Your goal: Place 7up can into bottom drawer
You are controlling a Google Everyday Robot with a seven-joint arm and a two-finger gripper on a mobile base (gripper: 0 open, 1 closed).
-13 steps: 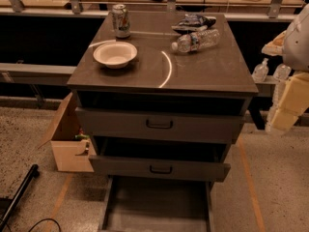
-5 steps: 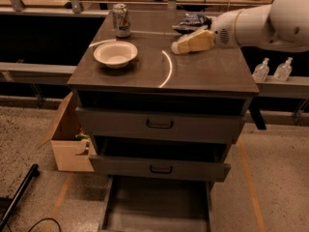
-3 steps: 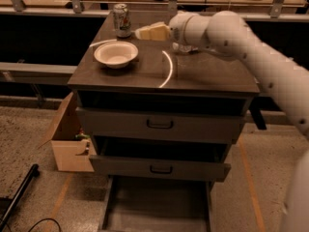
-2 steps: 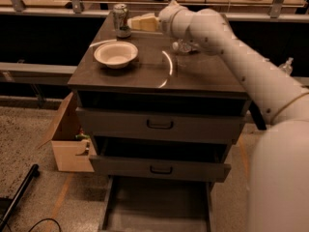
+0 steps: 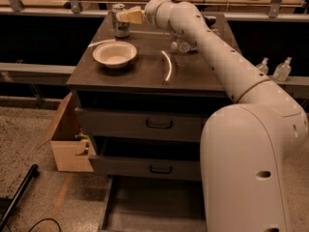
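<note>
Down at the far left, a black pole (image 5: 18,193) lies slanted on the speckled floor, with a dark cable (image 5: 36,224) curling near its lower end. Just right of it an open cardboard box (image 5: 67,146) stands against the left side of the grey cabinet (image 5: 145,76). On the cabinet's dark top, near the left front, sits a pale round bowl (image 5: 114,55), upright. Behind the bowl, at the back left corner of the top, the 7up can (image 5: 119,29) stands upright, well above the drawers and not in any of them. The gripper (image 5: 121,16) is at the upper part of the can, coming in from the right and overlapping it in this view; I cannot tell whether it is clenched on the can or released.

From there the white arm (image 5: 217,57) stretches back across the top to the right and down to the robot's big rounded body (image 5: 246,173) in the foreground. A clear plastic bottle (image 5: 182,45) lies on the top, partly hidden by the arm.

Below the top, the upper drawer (image 5: 130,124) is partly open and the middle drawer (image 5: 125,166) juts slightly forward; both have black handles. The bottom drawer (image 5: 149,204) is pulled out, its flat grey floor showing. At the far right two small bottles (image 5: 273,68) stand on a ledge.
</note>
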